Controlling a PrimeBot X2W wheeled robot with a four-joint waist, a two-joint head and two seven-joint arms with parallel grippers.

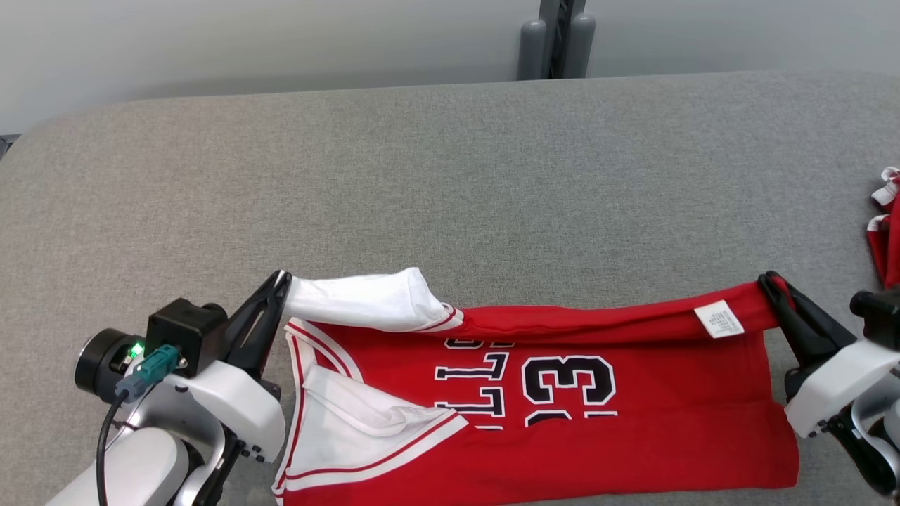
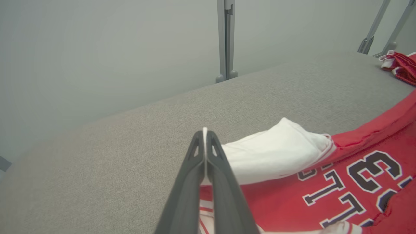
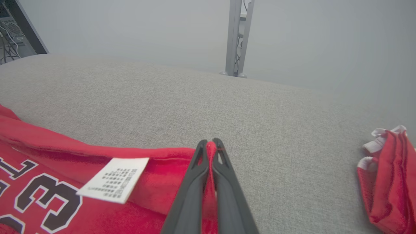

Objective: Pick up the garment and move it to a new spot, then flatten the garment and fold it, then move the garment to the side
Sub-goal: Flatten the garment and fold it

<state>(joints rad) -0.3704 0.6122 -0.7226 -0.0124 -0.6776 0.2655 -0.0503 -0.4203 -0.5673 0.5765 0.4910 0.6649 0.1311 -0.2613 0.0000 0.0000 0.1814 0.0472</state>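
Even, soft light; faint shadows; wrist views edge-warped.

The jersey (image 1: pixel 633 422) carries a black, white-edged number (image 1: pixel 569 379) that looks like "23", its first digit mostly cut off by a fold. Beside it stand block letters (image 1: pixel 471 383); two look like "LL", the rest hidden. The white care label (image 3: pixel 113 179) on its hem has print too small to read.

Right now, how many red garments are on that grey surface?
2. A red jersey is pinched at its ends by the left gripper and the right gripper; a crumpled red garment lies apart at the head view's right edge. Others may be out of view.
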